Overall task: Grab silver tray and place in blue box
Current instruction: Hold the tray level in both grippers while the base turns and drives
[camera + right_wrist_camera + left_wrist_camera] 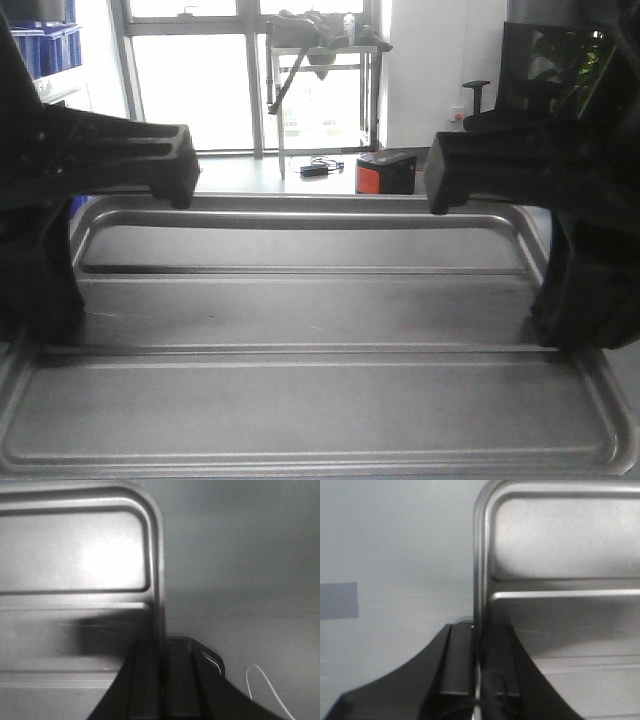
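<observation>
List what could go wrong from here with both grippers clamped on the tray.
1. The left gripper and right gripper each pinch only the thin side rim of the silver tray; the smooth metal could slip out.
2. If one arm leads the other, the tray may twist or tilt and pull free of a grip.
3. The tray fills the front view and hides whatever lies below it, so lowering it would be poorly seen.

Perhaps a lab: blue crates [48,45], tall windows [190,85]
</observation>
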Tool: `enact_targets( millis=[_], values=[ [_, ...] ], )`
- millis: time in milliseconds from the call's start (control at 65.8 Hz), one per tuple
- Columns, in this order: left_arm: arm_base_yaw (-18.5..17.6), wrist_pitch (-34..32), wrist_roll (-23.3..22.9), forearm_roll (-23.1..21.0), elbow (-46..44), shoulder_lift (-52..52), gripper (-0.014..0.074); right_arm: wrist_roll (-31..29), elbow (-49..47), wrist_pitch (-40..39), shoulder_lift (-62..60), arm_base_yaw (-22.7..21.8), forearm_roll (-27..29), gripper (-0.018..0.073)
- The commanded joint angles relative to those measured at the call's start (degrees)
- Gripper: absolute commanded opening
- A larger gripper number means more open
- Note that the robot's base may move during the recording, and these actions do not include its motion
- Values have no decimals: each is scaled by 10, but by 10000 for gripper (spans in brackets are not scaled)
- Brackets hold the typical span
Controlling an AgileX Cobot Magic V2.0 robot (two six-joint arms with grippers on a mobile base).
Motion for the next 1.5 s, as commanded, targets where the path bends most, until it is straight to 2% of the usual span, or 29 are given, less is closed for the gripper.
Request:
enact_targets(
  millis=[0, 1489],
  values=[
    [-4, -25, -5, 5, -20, -12, -15, -3, -17, -31, -16, -3, -13, 68],
    [-4, -23, -5, 8, -20, -12, -15, -3, -17, -28, -16, -3, -13, 68]
  ],
)
